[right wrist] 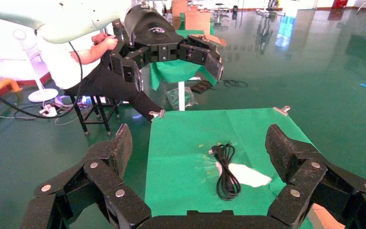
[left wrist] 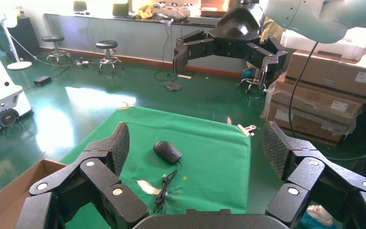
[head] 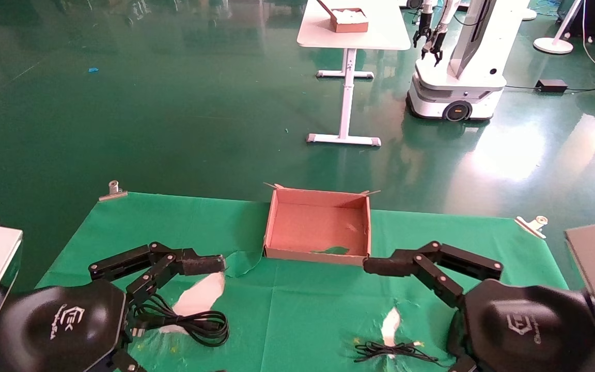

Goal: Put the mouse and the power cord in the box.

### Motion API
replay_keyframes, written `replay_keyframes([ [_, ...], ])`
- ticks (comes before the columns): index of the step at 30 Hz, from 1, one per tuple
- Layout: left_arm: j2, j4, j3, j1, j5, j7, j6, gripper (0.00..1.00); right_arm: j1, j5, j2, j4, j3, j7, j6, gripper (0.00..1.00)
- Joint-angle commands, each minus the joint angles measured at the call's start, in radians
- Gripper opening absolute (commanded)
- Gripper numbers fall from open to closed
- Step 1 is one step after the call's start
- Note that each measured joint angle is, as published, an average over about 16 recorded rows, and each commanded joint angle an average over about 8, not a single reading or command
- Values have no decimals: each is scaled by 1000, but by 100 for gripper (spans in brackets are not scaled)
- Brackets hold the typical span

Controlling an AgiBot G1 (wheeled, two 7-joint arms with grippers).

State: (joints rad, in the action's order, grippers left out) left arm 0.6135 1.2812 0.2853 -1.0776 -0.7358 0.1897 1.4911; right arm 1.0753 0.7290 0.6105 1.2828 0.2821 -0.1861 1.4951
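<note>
Cloth comes first: the green fabric table cover point(head: 302, 310) is torn in places, white showing through beside both cables, and a fingertip sweeping low could snag a loose flap and drag everything with it. The shallow brown cardboard box point(head: 318, 253) with low walls sits empty at the far middle of the cover; a load swung in carelessly could nudge it off its spot or spill over its short rim. The left gripper point(head: 173, 263) and the right gripper point(head: 416, 263) both hover above the cover, jaws spread wide and holding nothing, one at each near corner of the box. The thick glossy black power cord point(right wrist: 226, 171), wound in loose loops, lies under the left gripper; pinching a single strand would likely let the coil unwind and trail outside the box. The small black oval mouse point(left wrist: 167, 151) lies beneath the right arm, its thin black cable point(head: 395, 351) bundled beside it and apt to dangle.
</note>
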Motion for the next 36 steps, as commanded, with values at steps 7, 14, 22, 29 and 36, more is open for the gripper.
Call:
replay_keyframes([
  [7, 0, 0, 0, 0, 0, 0, 0, 100, 0, 0, 0, 0, 0, 0, 0, 100],
  [14, 0, 0, 0, 0, 0, 0, 0, 100, 0, 0, 0, 0, 0, 0, 0, 100],
  [22, 0, 0, 0, 0, 0, 0, 0, 100, 0, 0, 0, 0, 0, 0, 0, 100],
  [29, 0, 0, 0, 0, 0, 0, 0, 100, 0, 0, 0, 0, 0, 0, 0, 100],
  [36, 0, 0, 0, 0, 0, 0, 0, 100, 0, 0, 0, 0, 0, 0, 0, 100],
])
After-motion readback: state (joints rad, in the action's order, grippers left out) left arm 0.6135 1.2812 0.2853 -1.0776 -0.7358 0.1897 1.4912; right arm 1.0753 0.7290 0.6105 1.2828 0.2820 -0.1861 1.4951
